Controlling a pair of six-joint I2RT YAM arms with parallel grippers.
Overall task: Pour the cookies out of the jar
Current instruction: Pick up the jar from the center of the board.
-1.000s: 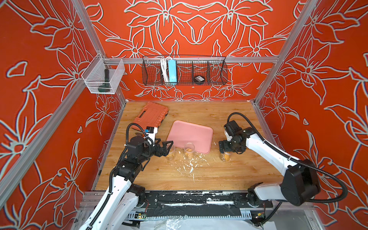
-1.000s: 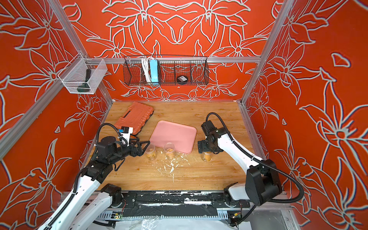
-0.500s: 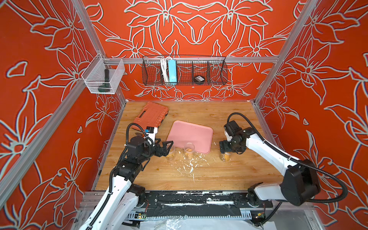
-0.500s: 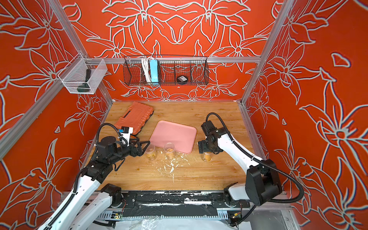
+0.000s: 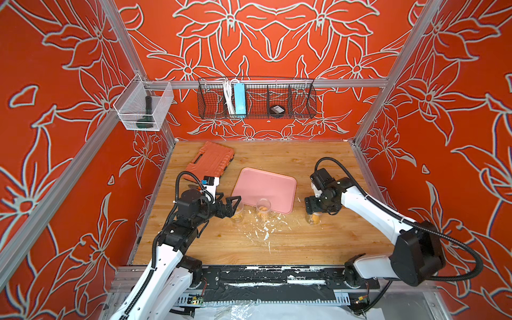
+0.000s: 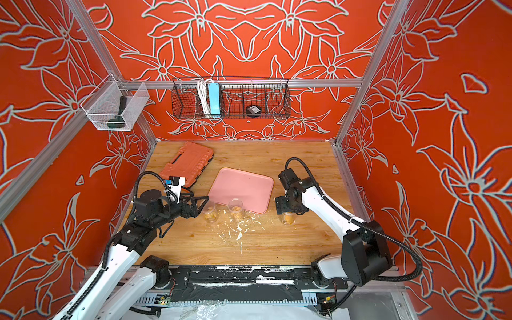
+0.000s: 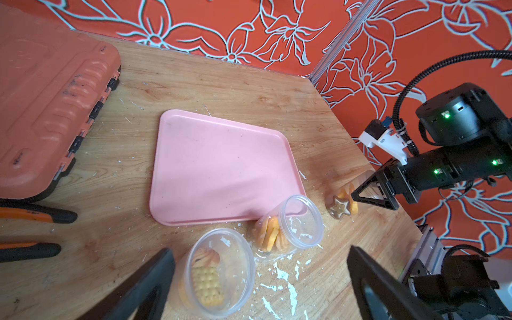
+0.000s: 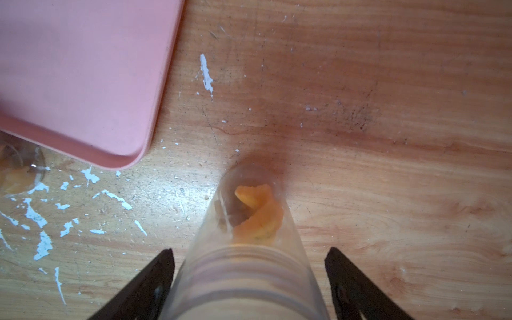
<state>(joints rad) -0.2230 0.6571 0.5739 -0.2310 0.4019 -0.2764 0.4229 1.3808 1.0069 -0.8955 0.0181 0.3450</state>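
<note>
Three clear jars stand on the wooden table, each holding yellow-orange cookies. The left jar [image 5: 238,214] [image 7: 219,274] stands below and beyond the fingers of my left gripper [image 5: 231,205] [image 7: 259,250], which is wide open. The middle jar [image 5: 263,209] [image 7: 288,227] stands at the front edge of the pink tray [image 5: 266,184]. My right gripper [image 5: 313,206] [image 8: 249,250] points down over the right jar [image 5: 313,218] [image 8: 249,266]. Its fingers straddle the jar's upper wall and a gap still shows on one side. Cookies [image 8: 257,213] lie at the bottom of this jar.
An orange tool case [image 5: 210,162] lies at the back left, and pliers handles [image 7: 36,213] lie beside it. White flecks [image 5: 263,230] litter the table in front of the jars. A wire basket [image 5: 256,98] and a clear bin [image 5: 142,106] hang on the walls.
My right gripper's fingers have drawn closer together around the right jar. The left arm and the jars have stayed where they were.
</note>
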